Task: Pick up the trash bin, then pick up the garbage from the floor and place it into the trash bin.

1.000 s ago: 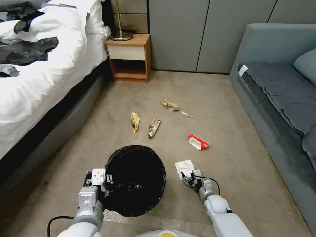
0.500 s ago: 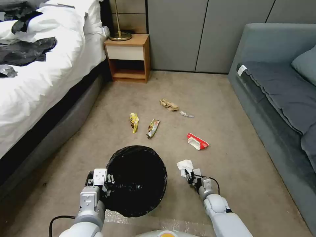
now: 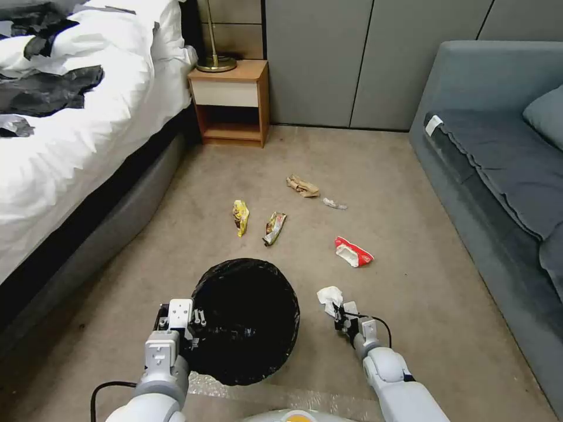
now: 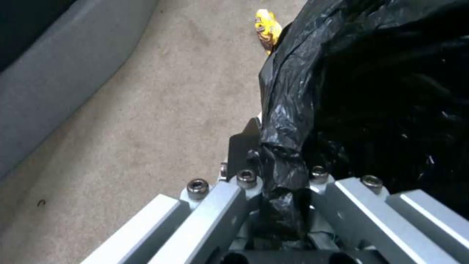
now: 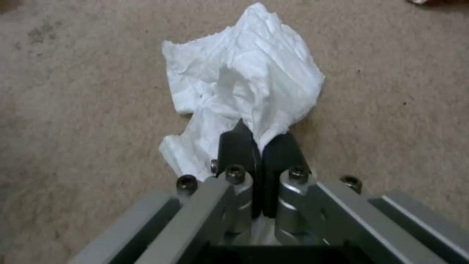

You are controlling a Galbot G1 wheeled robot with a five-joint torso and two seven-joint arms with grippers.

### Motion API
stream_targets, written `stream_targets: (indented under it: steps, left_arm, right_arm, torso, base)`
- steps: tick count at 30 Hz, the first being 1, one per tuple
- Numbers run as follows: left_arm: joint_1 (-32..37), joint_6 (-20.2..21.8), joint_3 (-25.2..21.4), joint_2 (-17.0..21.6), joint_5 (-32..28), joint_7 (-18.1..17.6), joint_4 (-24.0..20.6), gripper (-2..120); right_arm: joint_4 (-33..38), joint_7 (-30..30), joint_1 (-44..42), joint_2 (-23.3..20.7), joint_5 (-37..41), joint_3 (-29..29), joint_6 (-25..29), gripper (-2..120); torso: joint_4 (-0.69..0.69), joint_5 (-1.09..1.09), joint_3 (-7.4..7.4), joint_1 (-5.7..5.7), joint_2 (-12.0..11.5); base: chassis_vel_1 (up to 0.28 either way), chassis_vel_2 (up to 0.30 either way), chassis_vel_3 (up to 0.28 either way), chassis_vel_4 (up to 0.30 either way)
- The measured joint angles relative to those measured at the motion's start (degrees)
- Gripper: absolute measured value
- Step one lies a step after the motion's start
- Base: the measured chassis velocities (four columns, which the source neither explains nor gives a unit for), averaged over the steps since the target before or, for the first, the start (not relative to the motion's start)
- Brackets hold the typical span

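Observation:
The trash bin (image 3: 246, 319), lined with a crinkly black bag, hangs low in front of me, and my left gripper (image 3: 186, 335) is shut on its rim (image 4: 281, 146). To its right my right gripper (image 3: 339, 316) is shut on a white tissue (image 3: 329, 295), which bunches up past the black pads (image 5: 278, 154) above the carpet (image 5: 73, 110). More garbage lies farther off on the floor: a yellow wrapper (image 3: 240, 216), a foil wrapper (image 3: 274, 227), crumpled brown paper (image 3: 302, 186), a small clear scrap (image 3: 334, 204) and a red-white wrapper (image 3: 352, 252).
A bed (image 3: 70, 135) with white bedding and dark clothes runs along the left. A wooden nightstand (image 3: 232, 102) with a lamp stands at the back. A grey sofa (image 3: 498, 170) lines the right. Open carpet lies between them.
The right gripper closed on the tissue, which went from lying flat to bunched up and lifted slightly. The bin and the left gripper stayed nearly still.

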Motion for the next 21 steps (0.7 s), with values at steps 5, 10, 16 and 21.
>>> stream_targets:
  steps: [5,10,16,21]
  left_arm:
    - [0.0,0.0,0.1,0.1,-0.1,0.0,0.0,1]
    - [-0.2,0.0,0.3,0.3,-0.2,0.1,0.3,1]
    - [-0.5,0.1,0.4,0.4,-0.3,0.1,0.5,1]
    - [-0.6,0.1,0.5,0.4,-0.3,0.2,0.7,1]
  right_arm:
    - [9.2,-0.1,-2.9,-0.9,2.0,-0.9,1.7,0]
    - [25.3,-5.2,-8.0,-2.4,5.5,-2.3,6.5,0]
    - [43.0,-14.2,-13.1,-4.3,8.5,-3.6,10.3,0]
    - [51.1,-19.5,-16.4,-6.0,9.8,-5.6,11.9,0]
  torso:
    - [-0.01,-0.01,0.0,0.0,0.0]
    - [0.0,-0.02,0.0,0.0,0.0]
    - [0.0,-0.01,-0.01,0.0,0.0]
    - [-0.01,-0.01,-0.01,0.0,0.0]
  base:
    - [0.0,0.0,0.0,0.0]
    - [0.0,0.0,0.0,0.0]
    - [0.0,0.0,0.0,0.0]
    - [0.0,0.0,0.0,0.0]
